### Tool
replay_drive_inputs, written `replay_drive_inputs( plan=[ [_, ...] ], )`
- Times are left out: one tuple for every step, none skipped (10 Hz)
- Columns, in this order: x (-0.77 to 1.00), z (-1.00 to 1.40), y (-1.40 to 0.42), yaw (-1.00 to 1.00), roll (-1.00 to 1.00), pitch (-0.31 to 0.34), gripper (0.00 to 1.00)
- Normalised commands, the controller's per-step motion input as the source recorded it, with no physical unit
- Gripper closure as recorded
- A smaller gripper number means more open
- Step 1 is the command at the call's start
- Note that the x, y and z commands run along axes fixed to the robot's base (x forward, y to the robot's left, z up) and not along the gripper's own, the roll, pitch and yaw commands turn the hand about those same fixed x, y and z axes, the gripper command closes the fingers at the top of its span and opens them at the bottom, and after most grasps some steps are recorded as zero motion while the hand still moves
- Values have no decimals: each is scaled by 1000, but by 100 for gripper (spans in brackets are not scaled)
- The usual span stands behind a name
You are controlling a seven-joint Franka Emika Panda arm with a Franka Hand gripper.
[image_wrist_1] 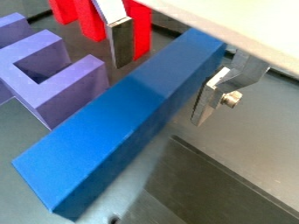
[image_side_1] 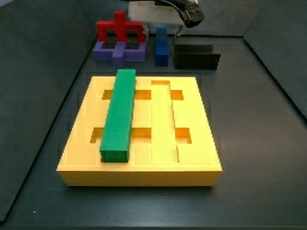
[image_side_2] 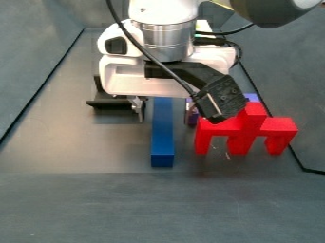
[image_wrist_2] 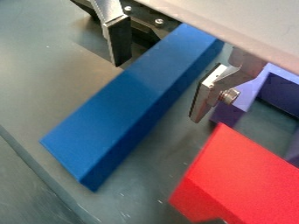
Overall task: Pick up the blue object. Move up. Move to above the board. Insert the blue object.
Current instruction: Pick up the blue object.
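The blue object [image_wrist_1: 111, 140] is a long plain blue bar lying on the dark floor; it shows in both wrist views [image_wrist_2: 111, 127] and in both side views [image_side_1: 161, 47] [image_side_2: 162, 138]. My gripper [image_wrist_1: 162, 90] is down over the middle of it, open. The jaws stand one on each side of the bar, and one finger [image_wrist_2: 117, 44] stands clearly apart from its side. The gripper also shows in a side view [image_side_2: 162, 106]. The yellow board [image_side_1: 84, 135] lies nearer the front, with a green bar [image_side_1: 120, 112] in one of its long grooves.
A purple piece and a red piece [image_side_1: 120, 25] stand right beside the blue bar, also in a wrist view [image_wrist_1: 47, 74]. A small black holder [image_side_1: 197, 57] sits on the bar's other side. Dark walls enclose the floor.
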Motion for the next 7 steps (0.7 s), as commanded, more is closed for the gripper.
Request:
replay_drive_inputs(
  plan=[
    [0, -83, -69, 114, 4, -20, 0],
    [100, -14, -117, 149, 40, 0, 0],
    [157, 0, -180, 157, 93, 16, 0],
    [91, -54, -37, 89, 89, 6, 0],
    [0, -66, 0, 91, 79, 0, 0],
    [-14, -77, 37, 103, 67, 0, 0],
    [0, -54, 3, 83, 17, 0, 0]
  ],
)
